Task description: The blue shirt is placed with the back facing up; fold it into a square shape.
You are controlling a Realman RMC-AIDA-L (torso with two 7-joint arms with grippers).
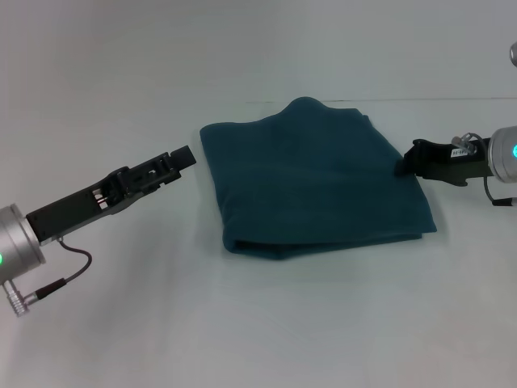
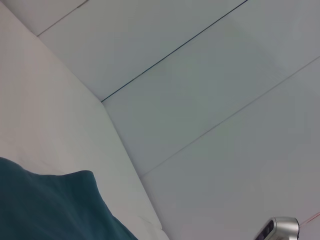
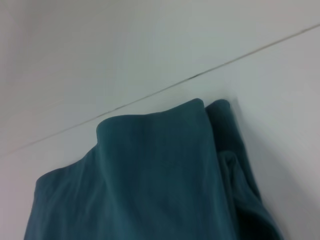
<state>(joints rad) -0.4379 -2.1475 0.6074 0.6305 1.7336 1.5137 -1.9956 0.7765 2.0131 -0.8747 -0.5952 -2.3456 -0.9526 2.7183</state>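
The blue shirt (image 1: 311,178) lies folded into a rough rectangle in the middle of the white table (image 1: 242,323), several layers thick, with a folded edge toward me. It also shows in the left wrist view (image 2: 45,210) and the right wrist view (image 3: 140,180). My left gripper (image 1: 187,154) hovers just left of the shirt's far left corner, a small gap away. My right gripper (image 1: 404,166) is at the shirt's right edge and its tip meets the fabric there.
The table's back edge (image 1: 452,99) runs just behind the shirt, with a pale wall beyond. A silver part of an arm (image 2: 280,230) shows at the corner of the left wrist view.
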